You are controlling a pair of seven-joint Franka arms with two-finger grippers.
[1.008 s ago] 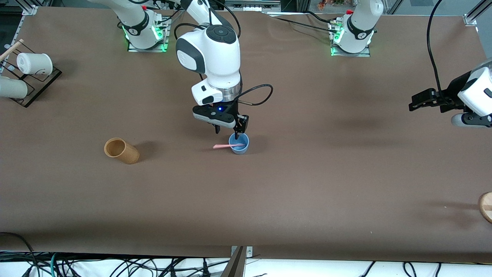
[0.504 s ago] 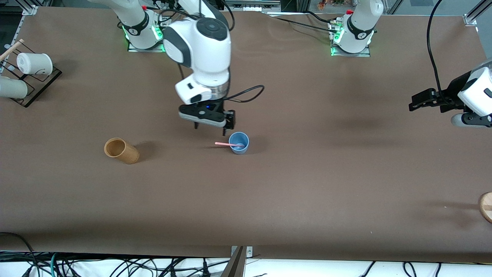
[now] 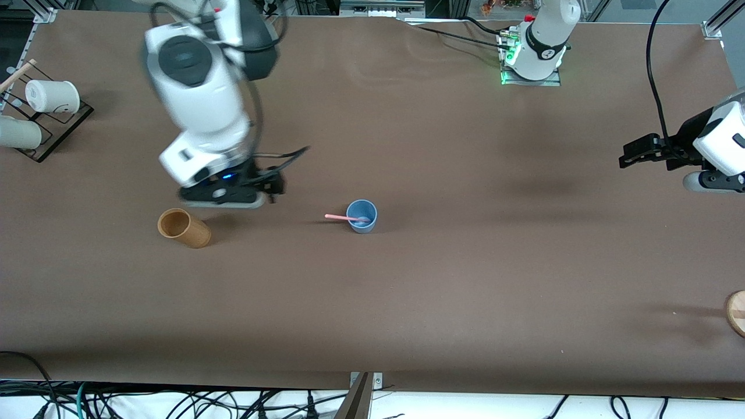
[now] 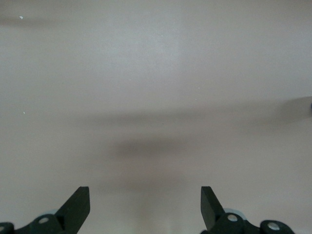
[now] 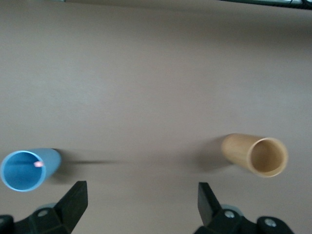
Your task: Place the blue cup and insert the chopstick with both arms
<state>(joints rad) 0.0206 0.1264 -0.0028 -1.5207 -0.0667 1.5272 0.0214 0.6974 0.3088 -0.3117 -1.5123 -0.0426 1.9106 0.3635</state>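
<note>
The blue cup (image 3: 362,216) stands upright mid-table. The pink chopstick (image 3: 342,218) leans in it, its free end sticking out over the rim toward the right arm's end. The right wrist view shows the cup (image 5: 27,169) with the chopstick's pink tip (image 5: 38,165) inside. My right gripper (image 3: 244,195) is open and empty, over bare table between the blue cup and a tan cup; its jaws stand wide apart in its wrist view (image 5: 141,202). My left gripper (image 3: 631,154) waits open and empty over bare table at the left arm's end, also shown in its wrist view (image 4: 145,204).
A tan wooden cup (image 3: 184,228) stands upright toward the right arm's end, also in the right wrist view (image 5: 256,155). A wire rack (image 3: 61,119) holding white cups (image 3: 51,96) sits at that table end. A round wooden piece (image 3: 736,313) shows at the left arm's end.
My right gripper has left the blue cup's rim and swung toward the right arm's end, near the tan cup. The chopstick stays in the cup. The left arm has not moved.
</note>
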